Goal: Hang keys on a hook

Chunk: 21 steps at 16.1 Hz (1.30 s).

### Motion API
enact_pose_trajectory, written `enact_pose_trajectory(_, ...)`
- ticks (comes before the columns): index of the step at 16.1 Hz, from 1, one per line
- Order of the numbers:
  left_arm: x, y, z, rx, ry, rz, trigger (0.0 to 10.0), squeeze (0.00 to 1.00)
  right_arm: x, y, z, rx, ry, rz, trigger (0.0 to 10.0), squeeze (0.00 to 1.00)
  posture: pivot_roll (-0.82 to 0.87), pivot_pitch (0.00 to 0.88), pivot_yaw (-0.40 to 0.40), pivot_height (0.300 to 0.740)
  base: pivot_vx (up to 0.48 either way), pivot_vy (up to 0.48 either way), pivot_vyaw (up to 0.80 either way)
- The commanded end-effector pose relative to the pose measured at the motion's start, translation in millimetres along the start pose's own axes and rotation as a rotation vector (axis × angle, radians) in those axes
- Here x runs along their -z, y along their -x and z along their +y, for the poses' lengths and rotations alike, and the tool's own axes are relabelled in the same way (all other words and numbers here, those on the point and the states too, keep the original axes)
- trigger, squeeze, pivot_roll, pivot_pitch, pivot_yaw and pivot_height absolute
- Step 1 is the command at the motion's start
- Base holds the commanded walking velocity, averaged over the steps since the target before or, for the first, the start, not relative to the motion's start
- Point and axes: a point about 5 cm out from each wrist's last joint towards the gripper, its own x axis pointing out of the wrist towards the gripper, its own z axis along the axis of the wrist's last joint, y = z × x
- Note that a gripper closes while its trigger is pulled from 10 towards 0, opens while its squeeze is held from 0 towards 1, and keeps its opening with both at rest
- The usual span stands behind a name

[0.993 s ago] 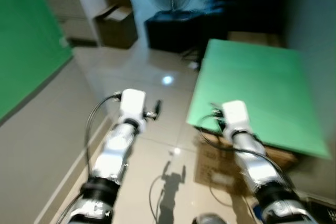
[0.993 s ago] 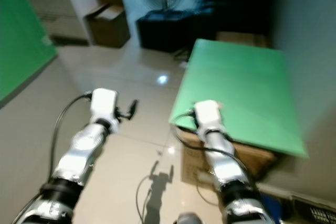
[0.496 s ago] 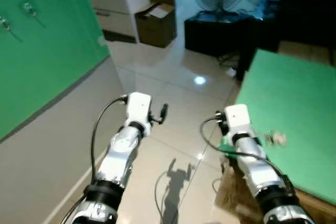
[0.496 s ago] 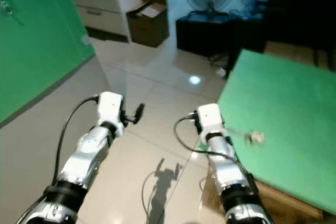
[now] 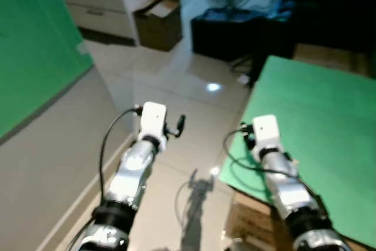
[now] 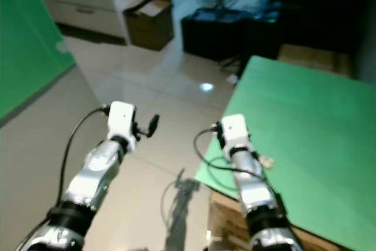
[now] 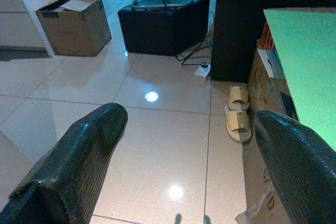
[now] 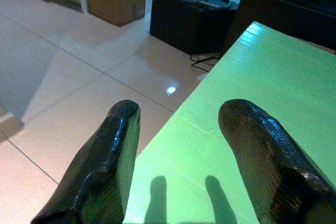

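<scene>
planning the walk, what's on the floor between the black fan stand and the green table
In the left wrist view, a pair of slippers lies on the tiles between the black fan stand and the green table, with a cable and plug nearer the stand.

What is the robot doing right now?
It is meant to hang keys on a hook, but it holds nothing yet. Both arms are stretched out in front with the jaws open and empty: the left gripper over the shiny tiled floor, the right gripper above the near edge of the green table. A small pale thing, maybe the keys but too blurry to tell, lies on the table beside the right arm.
</scene>
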Motion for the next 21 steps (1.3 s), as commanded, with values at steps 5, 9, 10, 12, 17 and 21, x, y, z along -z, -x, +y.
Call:
enact_pose_trajectory(5, 1, 1.8, 5.2, -0.014, 0.001, 0.008, 10.0, 0.00, -6, -2.1, 3.1, -0.001, 0.012, -0.019, 10.0, 0.00, -0.23, 0.000, 0.114, 0.740, 0.000, 0.000, -0.11)
enact_pose_trajectory(9, 2, 2.5, 3.9, -0.007, 0.003, 0.008, 10.0, 0.00, -6, -2.9, 4.3, -0.006, -0.016, -0.016, 10.0, 0.00, -0.23, 0.000, 0.117, 0.736, 0.000, 0.000, -0.42)
enact_pose_trajectory(10, 1, 2.2, 4.1, -0.006, 0.005, 0.008, 10.0, 0.00, -7, -3.9, 4.6, -0.004, 0.015, -0.015, 10.0, 0.00, -0.23, 0.000, 0.117, 0.736, 0.000, 0.000, -0.57)
enact_pose_trajectory(12, 1, 2.1, 4.2, -0.005, 0.005, 0.008, 10.0, 0.00, -10, -6.8, 3.5, 0.006, 0.045, -0.019, 10.0, 0.00, -0.23, 0.000, 0.117, 0.736, 0.000, 0.000, 0.00)
enact_pose_trajectory(17, 9, 12.1, 13.5, -0.014, -0.012, 0.041, 10.0, 0.00, -39, -26.1, -2.2, 0.111, 0.005, -0.064, 10.0, 0.00, -0.21, 0.000, 0.156, 0.736, 0.000, 0.000, 0.00)
enact_pose_trajectory(21, 13, 18.3, 16.0, -0.005, -0.033, 0.058, 10.0, 0.00, -41, -34.3, -7.8, 0.227, 0.018, -0.028, 10.0, 0.00, -0.19, 0.000, 0.166, 0.736, 0.000, 0.000, 0.00)
